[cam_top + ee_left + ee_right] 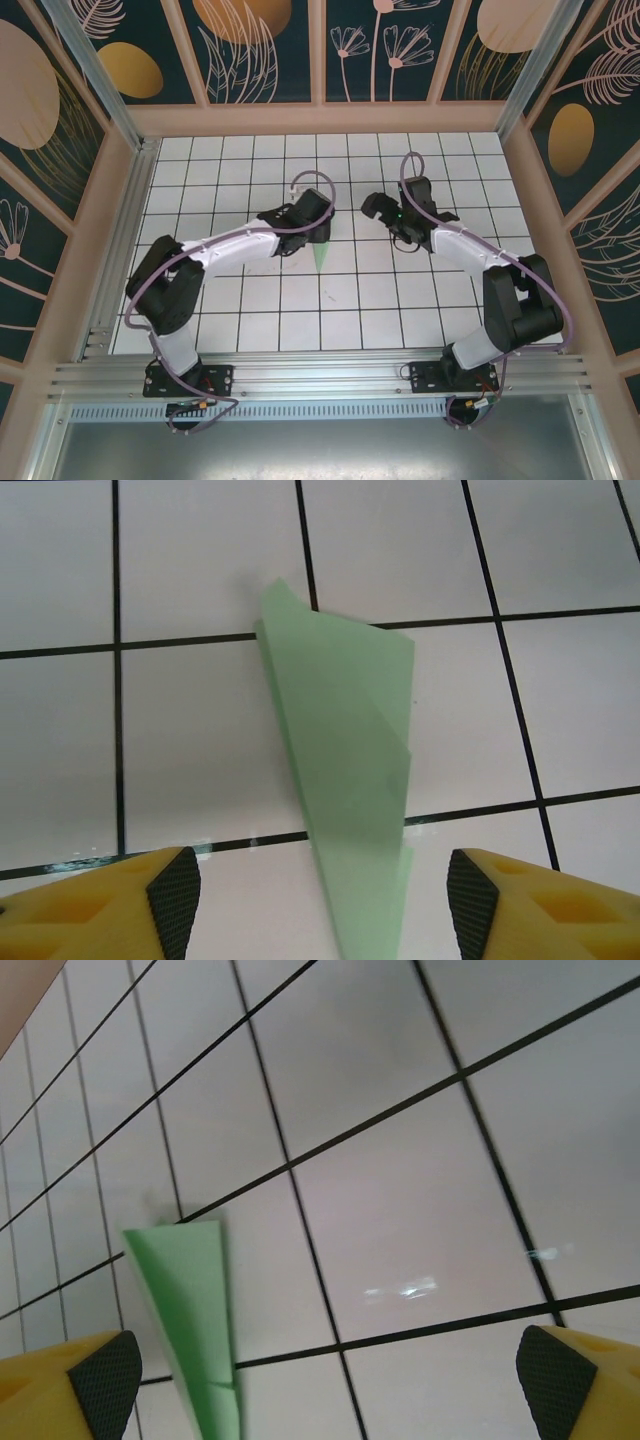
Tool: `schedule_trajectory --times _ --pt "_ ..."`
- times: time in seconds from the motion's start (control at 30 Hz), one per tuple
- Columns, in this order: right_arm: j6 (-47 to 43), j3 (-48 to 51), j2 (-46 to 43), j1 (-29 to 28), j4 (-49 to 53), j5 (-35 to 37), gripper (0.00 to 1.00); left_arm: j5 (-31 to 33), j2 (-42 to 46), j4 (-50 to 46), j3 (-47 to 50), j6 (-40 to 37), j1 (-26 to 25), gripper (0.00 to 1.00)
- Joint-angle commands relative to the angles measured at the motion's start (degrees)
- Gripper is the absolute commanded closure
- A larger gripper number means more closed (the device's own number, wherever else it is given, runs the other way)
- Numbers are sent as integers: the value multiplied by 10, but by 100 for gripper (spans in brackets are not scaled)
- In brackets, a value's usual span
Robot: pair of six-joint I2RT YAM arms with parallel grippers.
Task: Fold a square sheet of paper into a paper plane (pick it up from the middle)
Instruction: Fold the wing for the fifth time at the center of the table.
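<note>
White grid-tiled table [250, 305], pale green paper plane [320, 260] on it

bright, even light falls from above; the arms [230, 245] cast only soft, faint shadows on the white tiles [260, 300]. the paper plane [345, 780] blurs slightly toward the bottom edge of the left wrist view. small glare streaks shine on tiles in the right wrist view.

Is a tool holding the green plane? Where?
Nothing is held. The paper plane lies loose between the open left tool's fingers; right tool open too.
</note>
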State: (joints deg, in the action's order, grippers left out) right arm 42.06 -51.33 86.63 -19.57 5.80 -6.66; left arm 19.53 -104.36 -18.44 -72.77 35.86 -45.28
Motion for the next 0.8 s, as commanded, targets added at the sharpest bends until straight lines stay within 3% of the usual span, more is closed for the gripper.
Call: schedule_trajectory --times 0.0,0.27,0.57,0.77 --pt "47 25 -8 18 -9 31 1 91 -65 -91 -63 14 -22 35" --pt "52 49 -14 35 -19 15 1 117 -164 -147 -164 14 -37 50" --pt "50 58 -14 36 -35 -11 1 140 -228 -181 -240 1 -37 48" --pt "48 60 -16 36 -38 -24 2 148 -223 -177 -234 13 -37 66"
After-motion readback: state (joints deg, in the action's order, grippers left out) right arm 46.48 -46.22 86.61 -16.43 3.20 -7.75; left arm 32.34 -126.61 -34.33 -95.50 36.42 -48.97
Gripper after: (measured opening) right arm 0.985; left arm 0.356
